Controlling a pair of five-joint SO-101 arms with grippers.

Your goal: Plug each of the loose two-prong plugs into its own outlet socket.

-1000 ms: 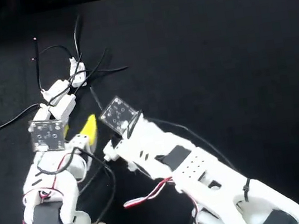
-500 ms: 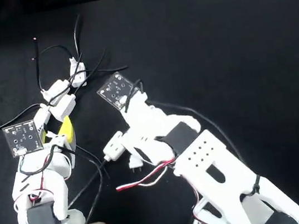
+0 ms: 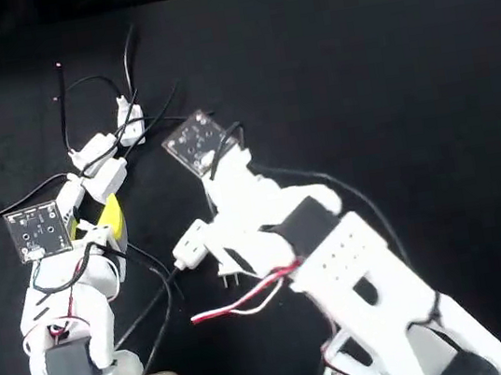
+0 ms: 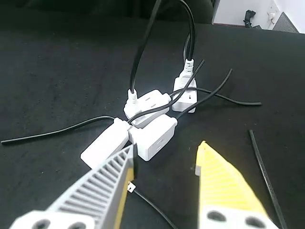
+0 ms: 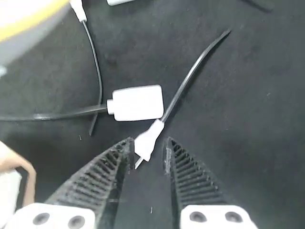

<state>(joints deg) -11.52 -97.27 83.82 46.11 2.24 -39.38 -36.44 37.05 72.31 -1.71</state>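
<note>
Since the earlier frames the right arm point(image 3: 337, 259) has risen higher over the bench point(image 3: 423, 77), uncovering a loose two-prong plug point(image 3: 229, 276) beside it, and the left arm point(image 3: 71, 309) has swung outward, away from its neighbour.

Right end effector point(image 5: 148, 141): jaws a narrow gap apart, holding nothing. The plug lies on the bench below the raised fingertips, prongs toward the wrist. Its black cord point(image 5: 190, 76) runs outward past the corner of a single white outlet socket point(image 5: 136, 102), which lies just beyond the fingertips. In the high view this socket point(image 3: 193, 243) sits just beside the plug.

Left end effector point(image 4: 167, 145): jaws wide apart and empty, one grey, one yellow. A cluster of white outlet sockets point(image 4: 152, 138) lies just ahead of it, crossed by tangled black cords point(image 4: 143, 52); two of these cords end at the sockets farther from the jaws.
</note>
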